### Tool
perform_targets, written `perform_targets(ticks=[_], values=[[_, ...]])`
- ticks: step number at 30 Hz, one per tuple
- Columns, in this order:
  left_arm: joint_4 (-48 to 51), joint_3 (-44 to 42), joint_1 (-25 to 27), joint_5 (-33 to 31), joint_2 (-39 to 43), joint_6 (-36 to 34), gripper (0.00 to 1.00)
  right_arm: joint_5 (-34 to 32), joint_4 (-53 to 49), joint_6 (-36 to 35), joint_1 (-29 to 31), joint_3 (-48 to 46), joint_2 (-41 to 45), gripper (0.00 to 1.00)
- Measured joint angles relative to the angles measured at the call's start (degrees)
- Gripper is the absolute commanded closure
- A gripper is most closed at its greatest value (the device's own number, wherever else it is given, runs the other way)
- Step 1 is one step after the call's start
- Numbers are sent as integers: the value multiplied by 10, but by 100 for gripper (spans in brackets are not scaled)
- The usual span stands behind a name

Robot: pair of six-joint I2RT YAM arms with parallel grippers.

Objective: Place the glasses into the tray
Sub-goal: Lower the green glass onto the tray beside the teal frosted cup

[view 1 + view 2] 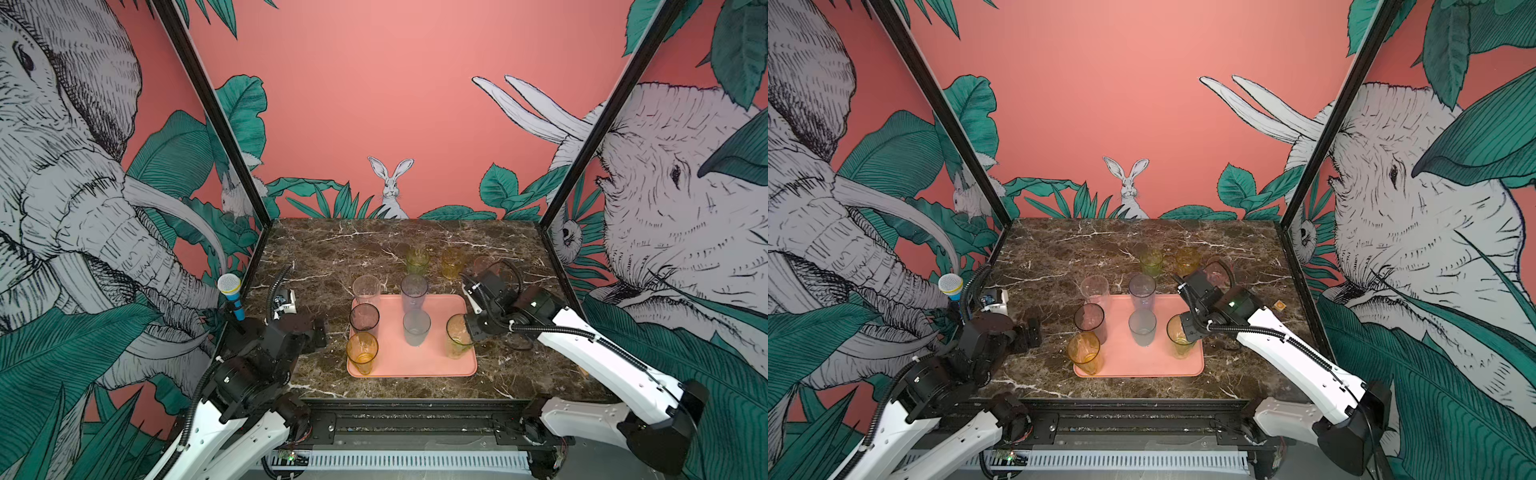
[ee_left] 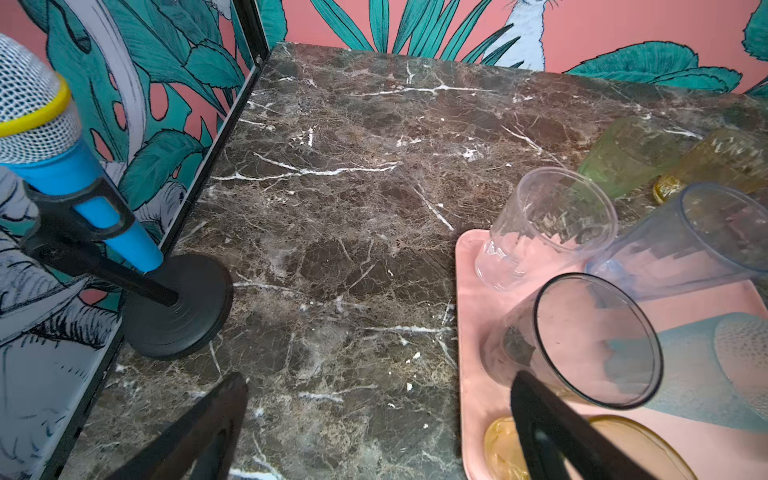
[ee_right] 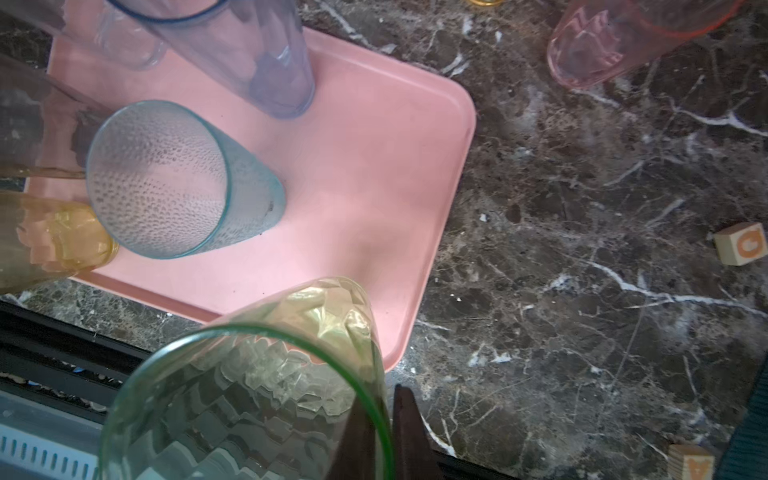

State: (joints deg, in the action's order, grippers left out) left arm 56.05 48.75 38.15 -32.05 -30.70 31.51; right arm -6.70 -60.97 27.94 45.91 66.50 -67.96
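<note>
The salmon-pink tray (image 1: 434, 357) (image 1: 1156, 361) lies mid-table and holds several glasses: clear (image 1: 366, 291), grey-lilac (image 1: 414, 293), smoky dark (image 1: 364, 318), amber (image 1: 362, 352) and frosted grey-teal (image 1: 417, 328) (image 3: 166, 183). A tall yellow-green glass (image 1: 456, 338) (image 3: 266, 374) is upright at the tray's near right corner. My right gripper (image 1: 469, 329) (image 3: 384, 415) is shut on its rim, one finger inside and one outside. Behind the tray, three glasses stand on the marble: yellow-green (image 1: 417, 259), amber (image 1: 453, 262) and pink (image 1: 483, 265) (image 3: 598, 45). My left gripper (image 1: 320, 330) (image 2: 378, 380) is open and empty, left of the tray.
A blue microphone (image 1: 230, 291) (image 2: 62, 166) on a black stand sits at the table's left edge. Two small wooden blocks (image 3: 742, 248) (image 3: 690, 461) lie on the marble right of the tray. Black frame posts stand at the far corners.
</note>
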Motion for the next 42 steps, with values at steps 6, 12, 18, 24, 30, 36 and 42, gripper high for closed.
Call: perform_targets(ticks=[6, 12, 18, 24, 30, 36, 42], values=[[4, 0, 0, -1, 0, 0, 1, -8, 33, 44, 60, -27, -1, 100], [4, -1, 0, -6, -1, -3, 1, -21, 59, 80, 101, -38, -12, 100], [4, -2, 0, -6, -1, -7, 1, -24, 92, 102, 133, -45, -25, 100], [4, -4, 0, -5, 2, -7, 1, -27, 116, 113, 152, -45, -49, 100], [4, -6, 0, -5, 5, -7, 1, -28, 131, 116, 157, -45, -63, 100], [3, -9, 0, -5, 5, -9, 1, -30, 141, 116, 156, -45, -73, 100], [3, -9, 0, -4, 6, -11, 1, -30, 146, 116, 156, -45, -82, 100]])
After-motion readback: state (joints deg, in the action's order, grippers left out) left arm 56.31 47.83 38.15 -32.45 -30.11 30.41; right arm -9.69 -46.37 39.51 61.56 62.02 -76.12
